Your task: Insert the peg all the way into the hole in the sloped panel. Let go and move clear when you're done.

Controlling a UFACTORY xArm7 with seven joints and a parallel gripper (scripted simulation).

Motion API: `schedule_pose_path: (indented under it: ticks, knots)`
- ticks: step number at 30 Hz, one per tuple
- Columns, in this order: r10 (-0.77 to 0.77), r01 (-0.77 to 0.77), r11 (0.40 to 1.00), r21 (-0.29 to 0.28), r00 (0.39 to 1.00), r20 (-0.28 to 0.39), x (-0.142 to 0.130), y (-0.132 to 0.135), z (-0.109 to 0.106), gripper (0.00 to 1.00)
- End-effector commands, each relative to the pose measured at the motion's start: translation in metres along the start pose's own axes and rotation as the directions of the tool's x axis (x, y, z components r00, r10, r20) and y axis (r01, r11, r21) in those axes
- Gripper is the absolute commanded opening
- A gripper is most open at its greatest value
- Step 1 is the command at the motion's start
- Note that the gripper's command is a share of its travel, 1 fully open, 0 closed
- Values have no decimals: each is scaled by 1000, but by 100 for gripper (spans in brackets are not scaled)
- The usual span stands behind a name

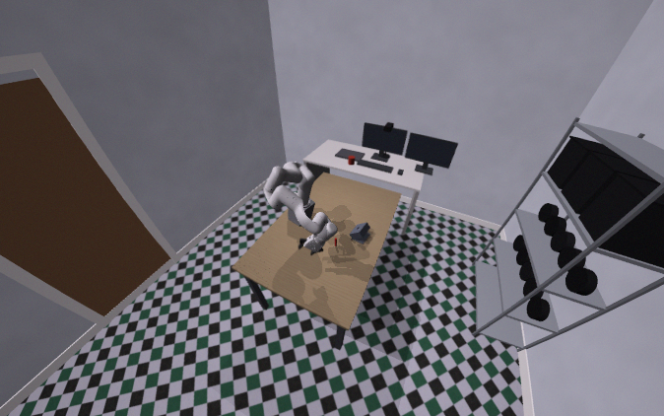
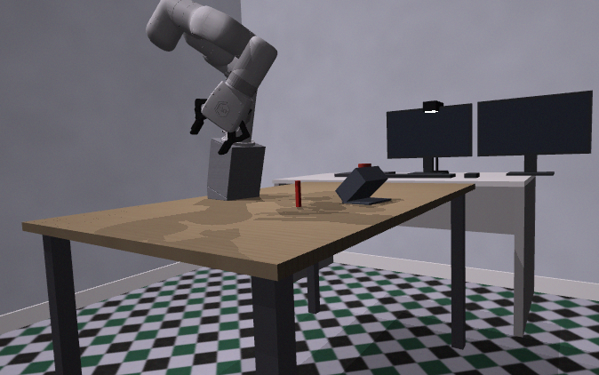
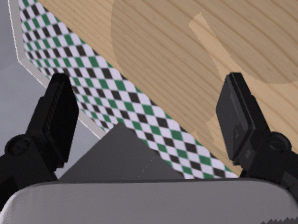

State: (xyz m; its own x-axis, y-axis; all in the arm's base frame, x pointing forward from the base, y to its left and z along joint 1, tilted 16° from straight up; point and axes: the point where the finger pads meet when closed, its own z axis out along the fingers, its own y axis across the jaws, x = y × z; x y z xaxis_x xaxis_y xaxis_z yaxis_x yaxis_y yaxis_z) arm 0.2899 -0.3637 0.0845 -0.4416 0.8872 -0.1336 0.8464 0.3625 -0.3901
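A short red peg (image 2: 298, 194) stands upright on the wooden table, near its middle; it also shows in the top view (image 1: 335, 242). The dark sloped panel (image 2: 361, 185) sits on the table to the right of the peg, also visible in the top view (image 1: 361, 231). Its hole is not visible. My gripper (image 2: 214, 131) is open and empty, held high above the table, to the left of the peg and in front of the arm's base block. In the wrist view the two black fingers stand wide apart over the table's edge and the checkered floor.
The arm's grey base block (image 2: 235, 169) stands on the table behind the gripper. A white desk (image 2: 465, 184) with two monitors (image 2: 489, 126) stands beyond the table. A metal shelf (image 1: 576, 237) with dark objects is at the right.
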Motion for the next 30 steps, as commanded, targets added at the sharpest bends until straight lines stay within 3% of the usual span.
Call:
schedule_pose_path:
  ticks: [1,8,10,16,21,30]
  knots:
    - [-221,227,969,-98,973,74,29,51,11,100]
    - [-490,531,820,-213,844,219,91,118,4,100]
    - [-490,531,820,-213,844,219,91,118,4,100]
    - [-642,746,608,-271,663,386,156,166,-19,100]
    - [-688,863,422,-278,504,522,208,193,-45,100]
    - [-688,867,414,-278,498,527,210,195,-45,100]
